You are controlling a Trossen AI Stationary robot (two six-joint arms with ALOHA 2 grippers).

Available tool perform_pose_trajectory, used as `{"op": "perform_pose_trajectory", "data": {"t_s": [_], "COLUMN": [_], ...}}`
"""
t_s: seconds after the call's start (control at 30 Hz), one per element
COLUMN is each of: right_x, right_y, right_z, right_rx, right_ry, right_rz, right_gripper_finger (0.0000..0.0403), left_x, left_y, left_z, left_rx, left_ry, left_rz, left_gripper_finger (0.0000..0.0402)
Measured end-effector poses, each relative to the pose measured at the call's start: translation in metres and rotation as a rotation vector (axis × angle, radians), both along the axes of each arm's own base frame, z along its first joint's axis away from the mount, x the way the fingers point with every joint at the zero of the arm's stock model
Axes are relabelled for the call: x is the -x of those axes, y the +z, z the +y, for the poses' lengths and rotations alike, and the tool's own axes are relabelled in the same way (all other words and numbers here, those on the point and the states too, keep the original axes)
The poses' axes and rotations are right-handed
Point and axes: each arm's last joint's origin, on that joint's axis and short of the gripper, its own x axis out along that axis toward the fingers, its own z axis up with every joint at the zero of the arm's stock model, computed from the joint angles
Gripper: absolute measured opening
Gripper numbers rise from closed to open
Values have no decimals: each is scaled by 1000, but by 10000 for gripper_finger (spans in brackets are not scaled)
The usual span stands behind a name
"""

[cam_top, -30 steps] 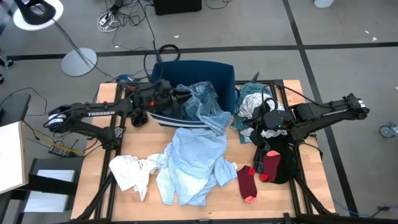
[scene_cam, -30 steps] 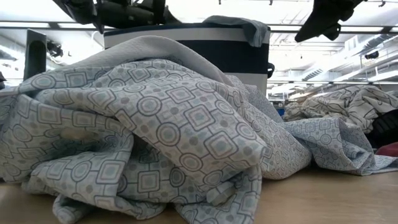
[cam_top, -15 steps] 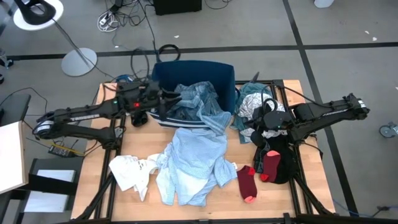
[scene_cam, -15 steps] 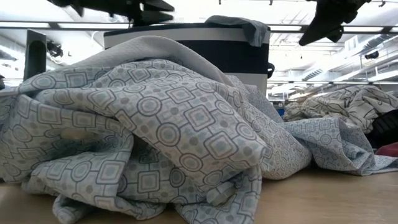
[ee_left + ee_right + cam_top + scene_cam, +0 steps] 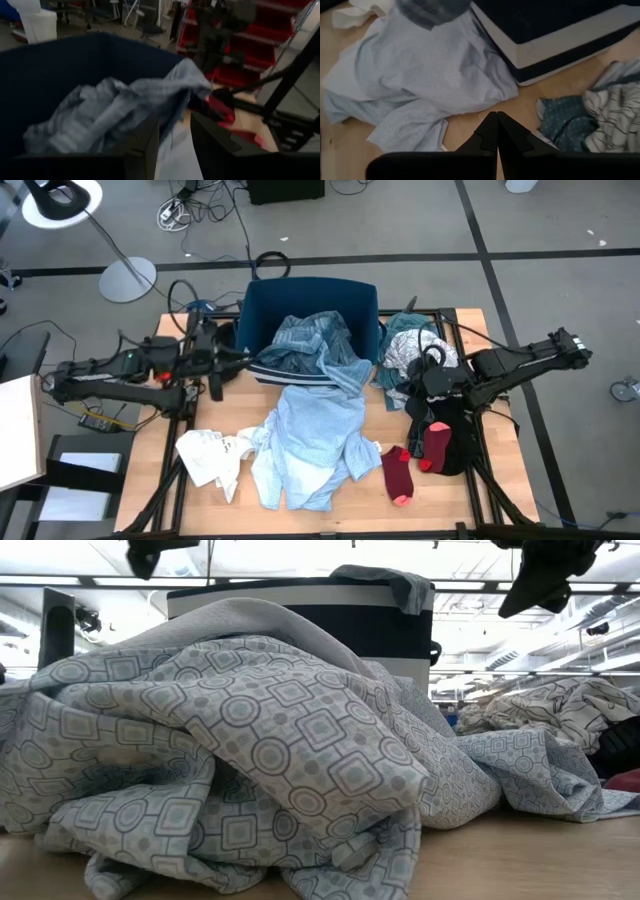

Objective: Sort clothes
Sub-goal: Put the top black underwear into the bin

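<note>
The navy bin [image 5: 262,292] holds a light blue shirt [image 5: 312,340] whose lower part hangs over the bin's near rim. A second light blue shirt [image 5: 310,445] and a white tee [image 5: 208,455] lie on the table. Two dark red socks [image 5: 397,473] lie beside and on a black piece [image 5: 458,442]. Teal and white-patterned pieces [image 5: 408,345] lie to the right of the bin. My left gripper [image 5: 238,358] is open and empty at the bin's left side, above the table [image 5: 175,137]. My right gripper [image 5: 413,387] is shut and empty, above the table by the patterned pieces [image 5: 496,120].
The bin stands at the table's far middle. Clothes cover the table's middle and right. Bare wood [image 5: 170,405] shows at the left and along the near edge. In the low view a patterned shirt [image 5: 250,770] fills the foreground.
My left gripper has drawn back from over the bin's left rim toward the table's left edge. The blue shirt stays in the bin.
</note>
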Motion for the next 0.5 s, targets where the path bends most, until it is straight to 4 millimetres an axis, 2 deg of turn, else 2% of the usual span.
{"op": "perform_pose_trajectory", "data": {"t_s": [0.2, 0.4, 0.5], "right_x": [-20, -35, -41], "right_y": [-5, -19, -27], "right_z": [13, 22, 24], "right_rx": [12, 42, 47], "right_ry": [58, 61, 55], "right_rz": [-30, 39, 74], "right_gripper_finger": [5, 5, 5], "left_x": [3, 7, 6], "left_y": [-8, -11, -22], "left_z": [-13, -16, -17], "left_rx": [-4, -36, -37], "left_ry": [-26, 21, 12], "left_rz": [83, 107, 96], "left_gripper_finger": [105, 101, 101]}}
